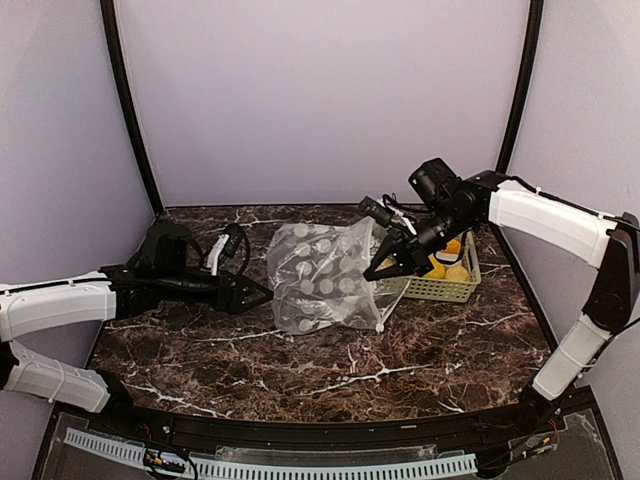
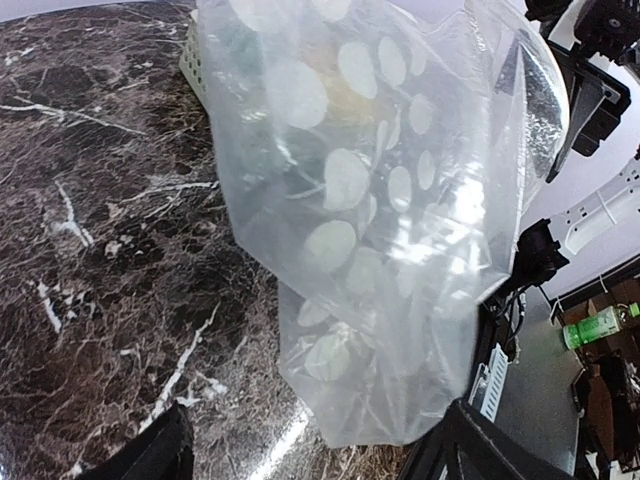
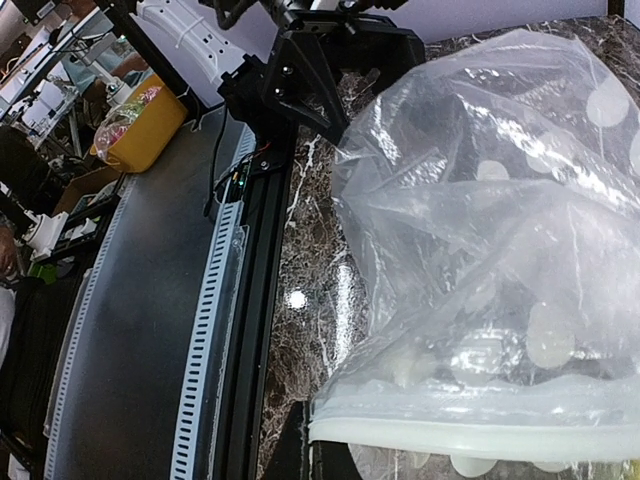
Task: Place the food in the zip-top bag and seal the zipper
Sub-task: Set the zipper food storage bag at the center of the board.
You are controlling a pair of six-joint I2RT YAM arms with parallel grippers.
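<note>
The right gripper [image 1: 388, 266] pinches the zip-top bag [image 1: 320, 275] at its zipper [image 3: 480, 425], bag propped up beside the basket [image 1: 445, 290] holding the food [image 1: 450, 266], left gripper [image 1: 250, 293] spread wide at the bag's left side; best it takes the opposite lip and tugs the mouth open gently.

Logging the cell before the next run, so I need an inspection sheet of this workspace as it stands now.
Surface: dark marble table, white-veined.
Job's things: zip-top bag held up mid-table, zipper by the right gripper; yellow food in green basket beside it.
Clutter: nothing seen.
Grippers: left gripper open beside the bag; right gripper shut on its mouth edge.
Cables: black cable loop at left wrist.
Surroundings: lilac walls, black frame posts.
</note>
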